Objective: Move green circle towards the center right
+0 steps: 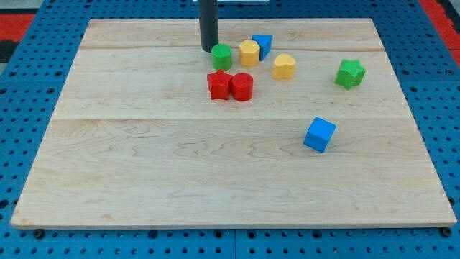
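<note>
The green circle point(221, 57) is a short green cylinder near the top middle of the wooden board point(144, 165). My tip point(208, 49) is the lower end of a dark rod that comes down from the view's top. It stands just to the upper left of the green circle, touching or nearly touching it.
A yellow block point(249, 52) and a blue triangle point(263, 45) sit right of the green circle. A yellow heart point(284, 66) lies further right. Two red blocks point(218, 85) point(241, 87) sit just below it. A green star point(350, 73) is at the right. A blue cube point(319, 134) is lower right.
</note>
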`<state>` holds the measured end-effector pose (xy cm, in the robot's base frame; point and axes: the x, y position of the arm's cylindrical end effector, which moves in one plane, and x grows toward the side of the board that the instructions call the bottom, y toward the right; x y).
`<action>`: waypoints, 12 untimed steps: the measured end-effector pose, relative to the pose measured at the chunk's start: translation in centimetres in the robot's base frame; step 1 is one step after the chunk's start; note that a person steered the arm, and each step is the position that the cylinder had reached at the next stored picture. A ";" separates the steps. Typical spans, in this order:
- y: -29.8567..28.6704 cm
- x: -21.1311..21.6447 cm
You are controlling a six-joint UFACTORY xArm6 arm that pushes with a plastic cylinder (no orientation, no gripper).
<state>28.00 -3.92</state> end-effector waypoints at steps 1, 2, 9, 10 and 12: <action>-0.2 0.8; -1.8 1.0; 1.1 1.9; 3.2 2.5; 8.0 5.1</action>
<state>33.08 4.09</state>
